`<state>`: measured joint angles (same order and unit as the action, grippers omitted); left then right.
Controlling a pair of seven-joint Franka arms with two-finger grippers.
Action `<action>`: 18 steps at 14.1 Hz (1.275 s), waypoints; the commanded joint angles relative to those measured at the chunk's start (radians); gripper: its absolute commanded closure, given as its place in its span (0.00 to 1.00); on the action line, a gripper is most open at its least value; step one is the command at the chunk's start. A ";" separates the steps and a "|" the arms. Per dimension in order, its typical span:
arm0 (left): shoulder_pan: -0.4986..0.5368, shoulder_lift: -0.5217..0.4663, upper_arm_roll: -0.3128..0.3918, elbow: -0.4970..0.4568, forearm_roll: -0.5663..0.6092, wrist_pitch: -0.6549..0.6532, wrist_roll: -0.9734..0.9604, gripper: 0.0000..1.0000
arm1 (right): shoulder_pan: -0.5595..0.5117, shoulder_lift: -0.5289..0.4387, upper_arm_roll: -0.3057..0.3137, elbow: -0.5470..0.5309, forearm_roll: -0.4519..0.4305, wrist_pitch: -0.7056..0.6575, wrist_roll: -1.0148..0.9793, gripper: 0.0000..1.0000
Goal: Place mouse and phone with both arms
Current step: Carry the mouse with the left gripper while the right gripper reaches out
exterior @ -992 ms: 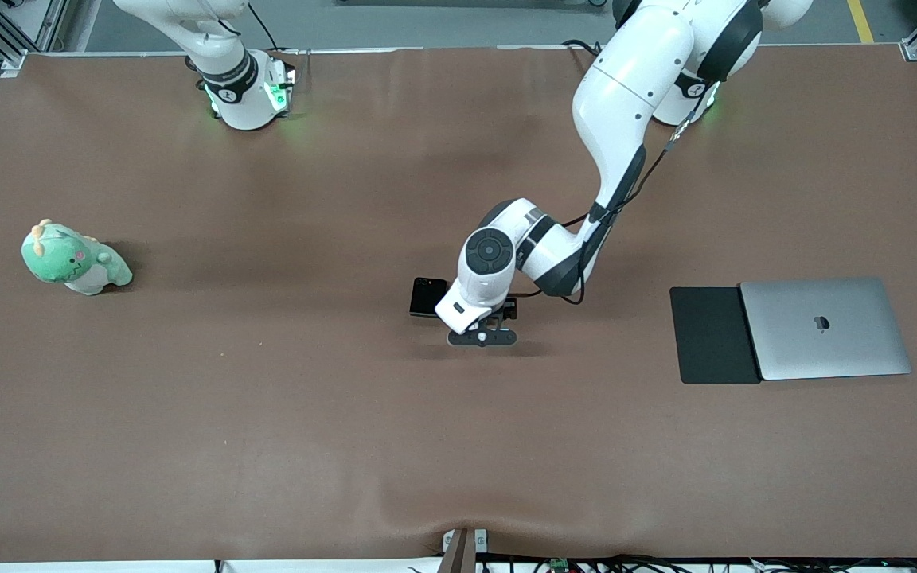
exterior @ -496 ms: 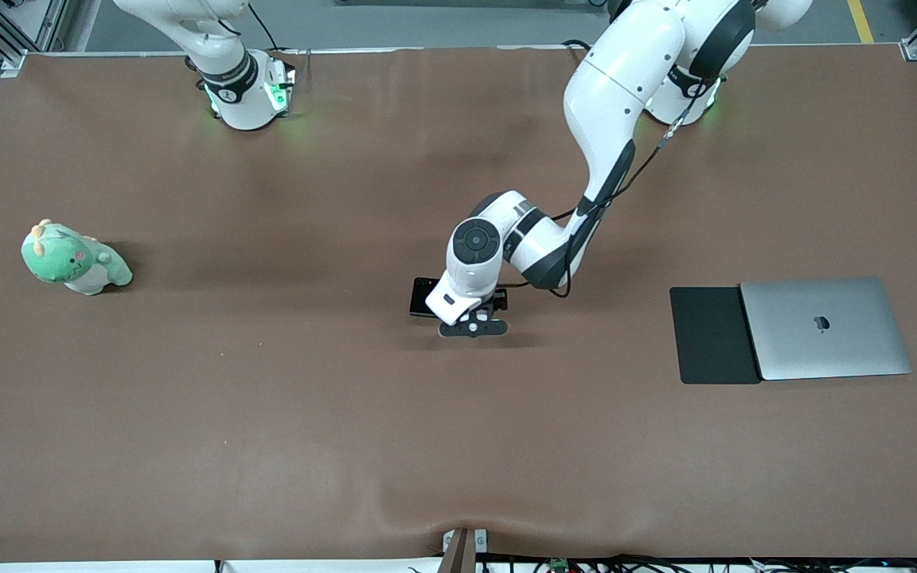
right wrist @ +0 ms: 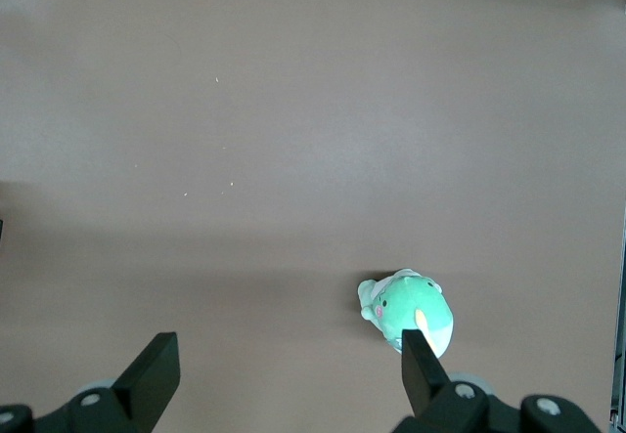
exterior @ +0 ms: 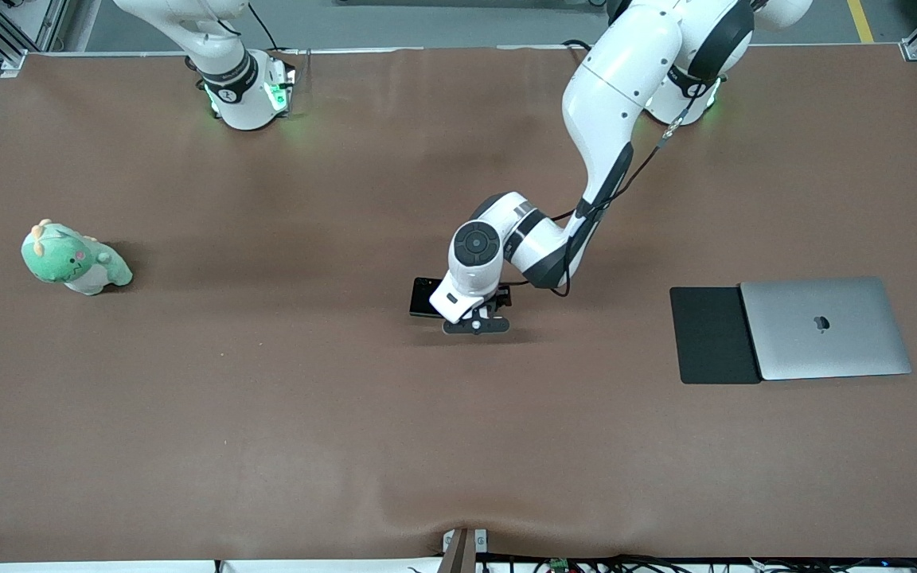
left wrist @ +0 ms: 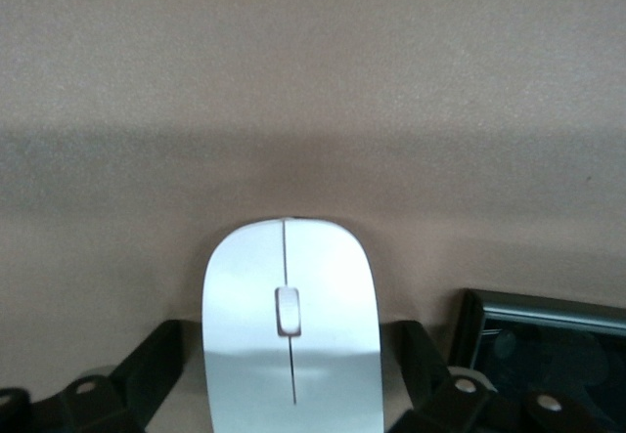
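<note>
The white mouse (left wrist: pixel 290 325) lies on the brown table between the fingers of my left gripper (left wrist: pixel 290 360). The fingers (left wrist: pixel 156 369) stand open on both sides of it, with a thin gap of table showing on each side. In the front view my left gripper (exterior: pixel 476 325) is low over the table's middle and hides the mouse. The black folded phone (exterior: pixel 425 297) lies flat just beside it, toward the right arm's end; it also shows in the left wrist view (left wrist: pixel 548 340). My right gripper (right wrist: pixel 289 374) is open and empty, high over the table, and the right arm (exterior: pixel 228 72) waits.
A black flat pad (exterior: pixel 713 334) and a closed silver laptop (exterior: pixel 825 328) lie side by side toward the left arm's end. A green plush toy (exterior: pixel 75 259) sits toward the right arm's end and shows in the right wrist view (right wrist: pixel 406 311).
My left gripper has shifted a little toward the phone and settled around the mouse. The phone, the right arm and everything else have stayed put.
</note>
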<state>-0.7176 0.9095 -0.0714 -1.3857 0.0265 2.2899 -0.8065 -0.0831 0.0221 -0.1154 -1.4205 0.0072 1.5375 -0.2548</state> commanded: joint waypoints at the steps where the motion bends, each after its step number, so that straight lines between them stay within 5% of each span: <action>1: -0.014 -0.034 0.004 -0.042 0.023 -0.030 -0.043 0.46 | -0.035 -0.001 0.017 0.008 0.007 -0.005 -0.006 0.00; 3: -0.011 -0.043 0.004 -0.042 0.024 -0.043 -0.039 0.61 | -0.035 -0.001 0.017 0.008 0.007 -0.007 -0.004 0.00; 11: 0.065 -0.170 0.013 -0.061 0.027 -0.286 -0.122 0.67 | -0.035 0.004 0.022 0.008 0.008 0.006 -0.004 0.00; 18: 0.246 -0.447 0.005 -0.320 0.035 -0.242 0.113 0.65 | 0.043 0.163 0.025 -0.020 0.048 0.045 -0.007 0.00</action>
<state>-0.5284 0.5998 -0.0537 -1.5465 0.0417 2.0055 -0.7566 -0.0497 0.1445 -0.0880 -1.4405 0.0212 1.5582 -0.2552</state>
